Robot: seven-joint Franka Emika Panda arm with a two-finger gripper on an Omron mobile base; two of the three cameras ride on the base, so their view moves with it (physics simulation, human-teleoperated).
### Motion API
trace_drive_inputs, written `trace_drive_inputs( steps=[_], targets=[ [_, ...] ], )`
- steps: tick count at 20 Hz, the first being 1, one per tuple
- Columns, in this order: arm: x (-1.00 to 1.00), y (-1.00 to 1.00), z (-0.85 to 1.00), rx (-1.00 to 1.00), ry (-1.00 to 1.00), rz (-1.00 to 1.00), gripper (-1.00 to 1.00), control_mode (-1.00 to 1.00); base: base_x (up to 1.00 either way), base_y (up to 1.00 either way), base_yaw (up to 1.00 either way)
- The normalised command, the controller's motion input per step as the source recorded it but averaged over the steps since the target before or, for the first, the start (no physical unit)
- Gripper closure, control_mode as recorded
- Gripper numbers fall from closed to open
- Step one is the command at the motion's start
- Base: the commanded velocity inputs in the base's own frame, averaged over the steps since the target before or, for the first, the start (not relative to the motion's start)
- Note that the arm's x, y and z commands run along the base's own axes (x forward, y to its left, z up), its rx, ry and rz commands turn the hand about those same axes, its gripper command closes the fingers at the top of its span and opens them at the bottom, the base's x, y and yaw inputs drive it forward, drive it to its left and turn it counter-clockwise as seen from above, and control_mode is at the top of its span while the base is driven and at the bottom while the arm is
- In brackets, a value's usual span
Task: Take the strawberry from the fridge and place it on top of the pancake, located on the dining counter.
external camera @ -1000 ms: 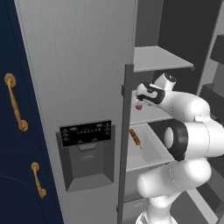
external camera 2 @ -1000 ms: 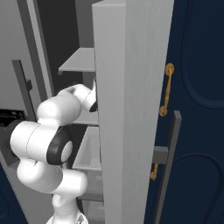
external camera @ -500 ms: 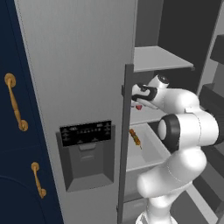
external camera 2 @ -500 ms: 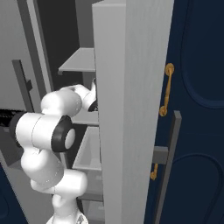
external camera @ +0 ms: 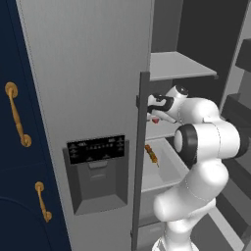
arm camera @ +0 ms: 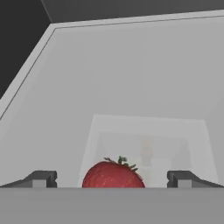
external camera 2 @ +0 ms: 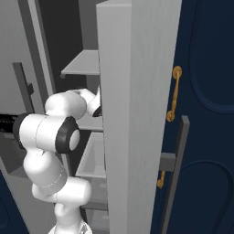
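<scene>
Your claw (arm camera: pixel 112 179) stands spread wide, the strawberry (arm camera: pixel 113 175) between its tips on the fridge (external camera: pixel 88 73) shelf. From the left base view an orange-brown food item (external camera: pixel 151 154) lies one shelf lower. From the right, the open door (external camera 2: pixel 137 114) hides the hand.

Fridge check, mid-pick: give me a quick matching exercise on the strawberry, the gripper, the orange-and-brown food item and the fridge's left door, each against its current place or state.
Things:
1. strawberry
2. gripper
3. orange-and-brown food item
4. fridge left door

Places or states:
A. lying on the shelf below the gripper
B. open, a finger on each side of the berry
C. closed, with a black dispenser panel
D. on a shelf, between the two fingers

Pairs: 1-D, 2-B, 3-A, 4-C
</scene>
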Motion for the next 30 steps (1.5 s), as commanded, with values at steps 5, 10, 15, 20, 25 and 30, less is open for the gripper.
trace_drive_inputs(
  steps=[5, 10, 15, 20, 25, 30],
  targets=[
    [0.0, 0.0, -0.12, 0.0, 0.04, 0.0, -1.0, -1.0, 0.0, 0.0, 0.0],
    [0.02, 0.0, -0.06, 0.0, 0.0, 0.0, 1.0, -1.0, 0.0, 0.0, 0.0],
    [-0.06, 0.0, 0.0, 0.0, 0.0, 0.0, 1.0, -1.0, 0.0, 0.0, 0.0],
    [-0.65, 0.0, 0.0, 0.0, -0.07, -0.05, 1.0, -1.0, 0.0, 0.0, 0.0],
    [-0.77, 0.0, 0.43, -0.06, -0.12, -0.04, 1.0, -1.0, 0.0, 0.0, 0.0],
    [-0.98, 0.0, 0.63, -0.06, 0.01, 0.0, 1.0, -1.0, 0.0, 0.0, 0.0]
  ],
)
